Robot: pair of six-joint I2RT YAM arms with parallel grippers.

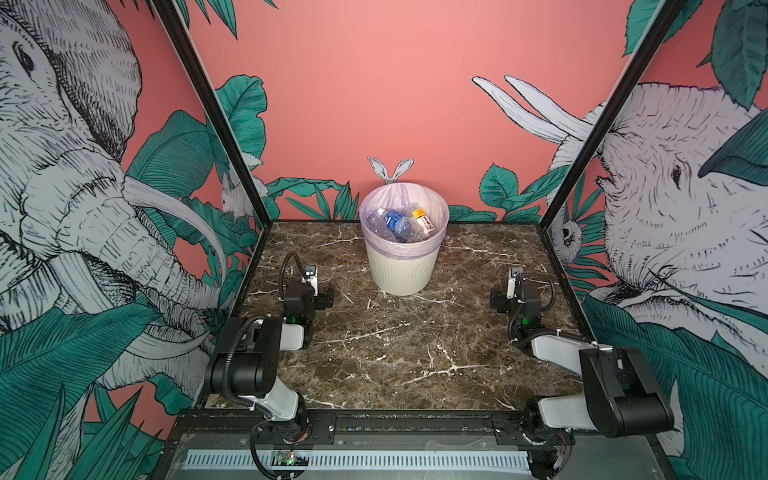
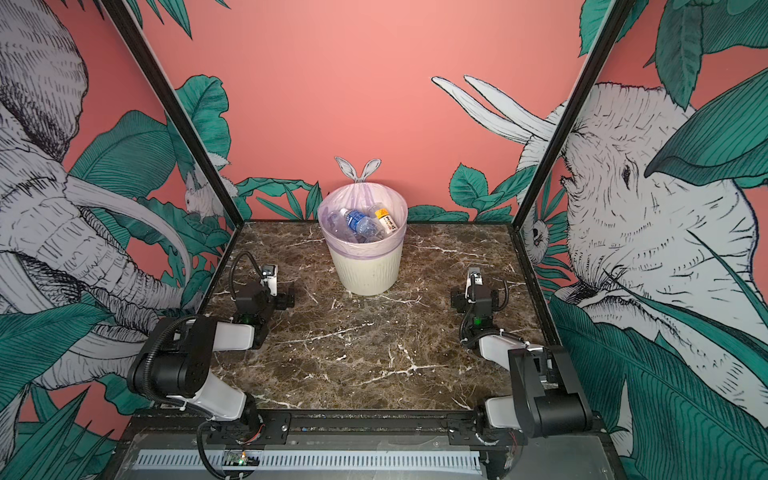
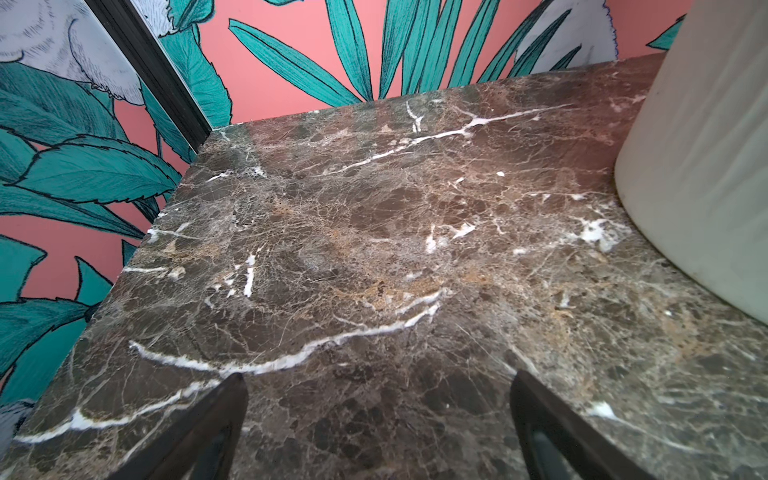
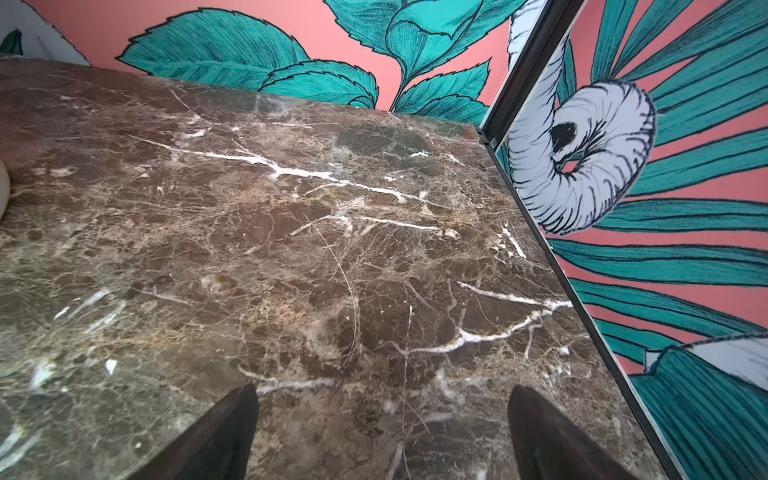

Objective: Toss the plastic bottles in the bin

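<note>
You're looking at a marble table point(image 1: 395, 353) lying bare in both top views, so I'm judging the job finished. You're best off scanning the corners for stragglers and keeping both arms clear of the bin point(image 1: 401, 270), which is standing upright at the back centre. The plastic bottles point(image 1: 399, 222) are lying heaped inside it. Only the top views are showing that; the left wrist view is catching just its wall. The wrist views are giving you the jaws: left gripper point(image 3: 378, 374) and right gripper point(image 4: 382, 388) are both gaping wide, holding nothing.
</note>
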